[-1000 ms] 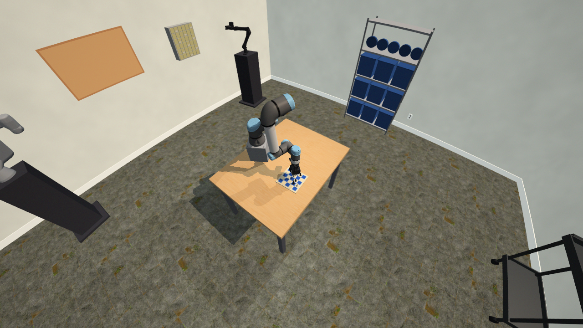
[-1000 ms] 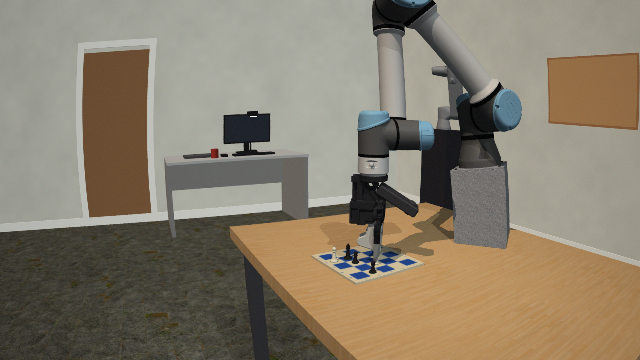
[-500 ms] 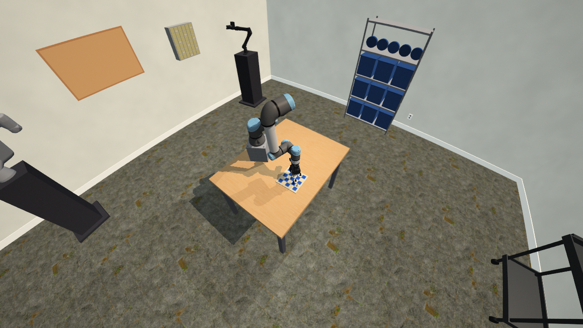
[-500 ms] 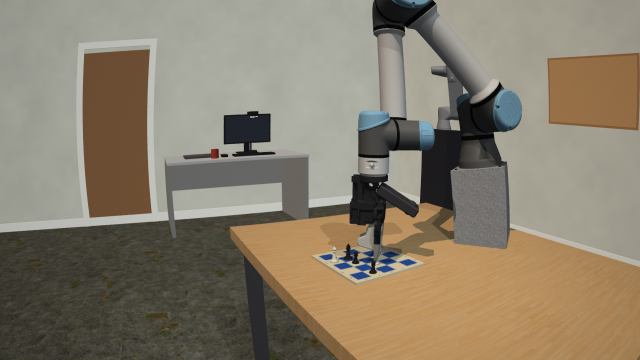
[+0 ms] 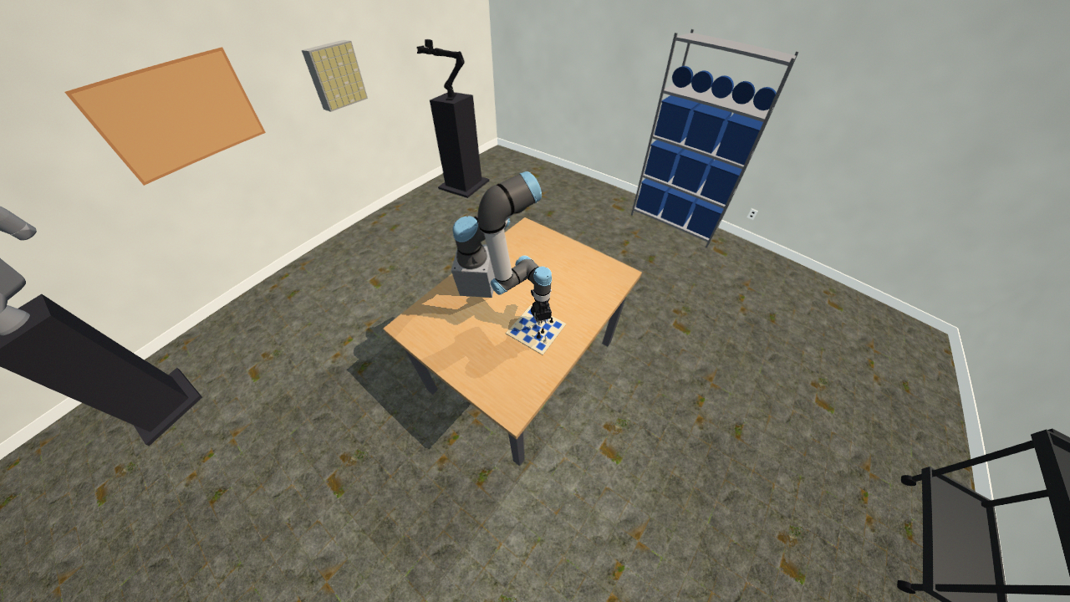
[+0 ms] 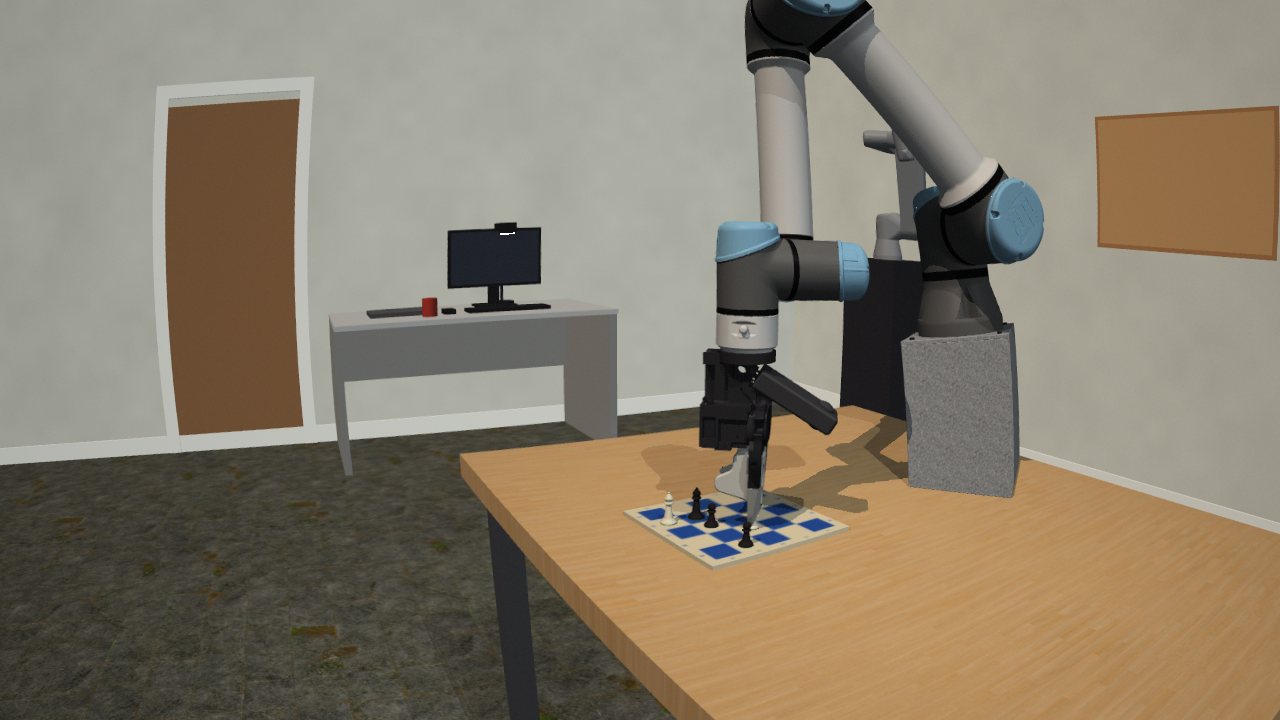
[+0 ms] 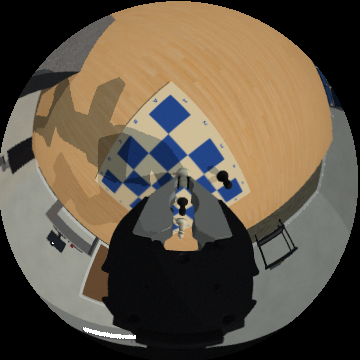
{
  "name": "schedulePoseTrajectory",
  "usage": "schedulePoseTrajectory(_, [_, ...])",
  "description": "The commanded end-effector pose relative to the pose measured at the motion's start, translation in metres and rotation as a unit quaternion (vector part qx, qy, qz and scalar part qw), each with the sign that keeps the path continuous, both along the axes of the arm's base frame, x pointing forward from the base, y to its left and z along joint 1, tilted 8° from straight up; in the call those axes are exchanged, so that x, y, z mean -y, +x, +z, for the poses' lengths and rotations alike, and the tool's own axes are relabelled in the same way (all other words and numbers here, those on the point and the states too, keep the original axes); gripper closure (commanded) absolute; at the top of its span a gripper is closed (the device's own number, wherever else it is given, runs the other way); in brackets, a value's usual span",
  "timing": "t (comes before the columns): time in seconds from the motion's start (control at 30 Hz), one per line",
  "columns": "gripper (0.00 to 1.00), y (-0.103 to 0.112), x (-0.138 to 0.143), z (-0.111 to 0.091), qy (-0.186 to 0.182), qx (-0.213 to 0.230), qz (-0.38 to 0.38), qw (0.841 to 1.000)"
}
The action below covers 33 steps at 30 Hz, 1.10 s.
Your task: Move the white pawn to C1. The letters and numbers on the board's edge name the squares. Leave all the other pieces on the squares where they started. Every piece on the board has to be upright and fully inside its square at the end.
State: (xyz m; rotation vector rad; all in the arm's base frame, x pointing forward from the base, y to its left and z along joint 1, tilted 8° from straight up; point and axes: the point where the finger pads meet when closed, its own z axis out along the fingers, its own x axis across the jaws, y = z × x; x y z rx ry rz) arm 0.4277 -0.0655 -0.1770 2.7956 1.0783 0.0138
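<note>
The small blue-and-cream chessboard (image 5: 548,344) (image 6: 810,525) (image 7: 170,113) lies on the wooden table (image 5: 478,366) (image 6: 895,608). My gripper (image 5: 542,318) (image 6: 751,517) (image 7: 183,177) points straight down onto the board and is shut on the white pawn (image 7: 183,174), which stands at board level; in the exterior view the fingers hide most of it. A black pawn (image 6: 745,535) (image 7: 226,179) stands just beside the fingers. Two more black pieces (image 6: 695,504) (image 6: 711,515) and a taller white piece (image 6: 667,507) stand at the board's far-left side. In the wrist view a black piece (image 7: 183,202) and the white piece (image 7: 181,226) show through the gap between the fingers.
The arm's grey base block (image 6: 959,411) stands on the table behind the board. A grey desk with a monitor (image 6: 494,259), a blue shelf rack (image 5: 706,142) and a black cart (image 5: 995,516) stand away from the table.
</note>
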Motion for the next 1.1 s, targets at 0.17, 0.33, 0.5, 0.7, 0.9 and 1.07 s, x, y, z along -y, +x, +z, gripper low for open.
schedulePoseTrajectory(0.17, [1.00, 0.000, -0.001, 0.011, 0.000, 0.001, 0.000, 1.000])
schedulePoseTrajectory(0.33, [1.00, -0.001, -0.003, 0.027, 0.000, 0.001, 0.000, 1.000])
schedulePoseTrajectory(0.5, [1.00, -0.002, -0.005, 0.039, 0.000, 0.001, 0.000, 1.000])
schedulePoseTrajectory(0.7, [1.00, -0.004, -0.008, 0.064, 0.000, 0.001, 0.000, 1.000])
schedulePoseTrajectory(0.9, [1.00, -0.005, -0.011, 0.085, 0.000, 0.001, 0.000, 1.000])
schedulePoseTrajectory(1.07, [1.00, -0.005, -0.012, 0.092, 0.000, 0.001, 0.000, 1.000])
